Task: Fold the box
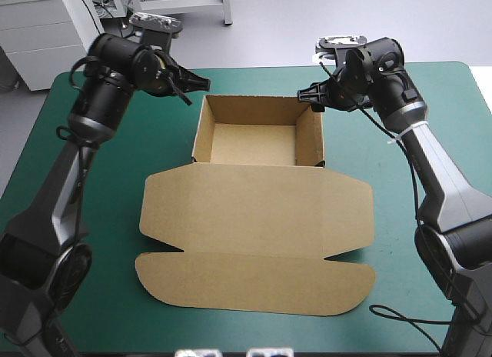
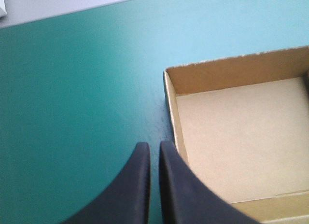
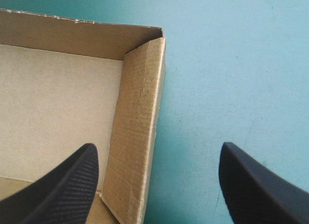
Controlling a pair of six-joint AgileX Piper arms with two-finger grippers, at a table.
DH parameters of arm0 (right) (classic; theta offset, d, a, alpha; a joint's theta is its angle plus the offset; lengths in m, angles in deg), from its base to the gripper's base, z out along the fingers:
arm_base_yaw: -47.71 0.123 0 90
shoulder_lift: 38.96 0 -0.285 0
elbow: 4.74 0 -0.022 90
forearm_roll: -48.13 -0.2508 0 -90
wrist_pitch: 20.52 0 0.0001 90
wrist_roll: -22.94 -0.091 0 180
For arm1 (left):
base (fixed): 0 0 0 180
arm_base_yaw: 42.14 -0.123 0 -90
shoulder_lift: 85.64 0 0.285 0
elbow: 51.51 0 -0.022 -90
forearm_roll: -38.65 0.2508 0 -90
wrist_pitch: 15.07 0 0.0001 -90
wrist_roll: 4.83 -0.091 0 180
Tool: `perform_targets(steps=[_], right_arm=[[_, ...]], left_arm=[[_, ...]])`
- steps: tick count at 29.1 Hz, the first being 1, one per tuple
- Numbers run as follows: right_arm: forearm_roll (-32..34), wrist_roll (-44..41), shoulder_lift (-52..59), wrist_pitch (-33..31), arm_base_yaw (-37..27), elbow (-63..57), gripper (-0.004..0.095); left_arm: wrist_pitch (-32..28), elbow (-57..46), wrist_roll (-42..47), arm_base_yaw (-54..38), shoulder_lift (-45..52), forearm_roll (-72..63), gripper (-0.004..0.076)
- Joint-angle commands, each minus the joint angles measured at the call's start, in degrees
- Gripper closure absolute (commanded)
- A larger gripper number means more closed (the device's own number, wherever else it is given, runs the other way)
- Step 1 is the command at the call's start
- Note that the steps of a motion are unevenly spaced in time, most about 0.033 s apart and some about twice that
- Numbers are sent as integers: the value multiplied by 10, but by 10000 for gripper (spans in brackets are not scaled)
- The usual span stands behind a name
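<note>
The brown box (image 1: 257, 145) stands as an open tray at the table's far middle, all its walls raised. Its lid (image 1: 257, 241) lies flat toward the front with the end flaps spread. My left gripper (image 1: 198, 84) hovers just outside the tray's far left corner. In the left wrist view it (image 2: 154, 154) is shut on nothing, beside the box's left wall (image 2: 170, 103). My right gripper (image 1: 309, 95) hangs over the far right corner. In the right wrist view it (image 3: 158, 150) is open and straddles the right wall (image 3: 137, 127), one finger over the tray's floor, the other over the cover.
The teal-green cover (image 1: 92, 218) lies bare on both sides of the box and in front of the lid. The table's far edge (image 1: 254, 67) runs close behind the tray.
</note>
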Motion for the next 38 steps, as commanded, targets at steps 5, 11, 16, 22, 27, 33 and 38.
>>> perform_targets(steps=[5,11,16,22,27,33,38], right_arm=[[-25,1,34,0,-3,9,256],[-30,16,22,0,-3,-10,256],[-48,16,-8,0,-3,-13,256],[-52,9,-36,0,-3,-63,260],[-64,10,-42,0,-3,-107,260],[-71,12,-46,0,-3,-111,292],[-90,16,-47,0,-3,-111,556]], left_arm=[[22,-17,-26,1,165,9,731],[22,-118,-48,1,278,8,731],[22,-257,-63,1,372,6,731],[-12,-431,-65,1,498,-13,731],[-85,-556,-65,1,611,-77,731],[-179,-709,-65,1,742,-95,731],[-214,-823,-66,1,832,-95,731]])
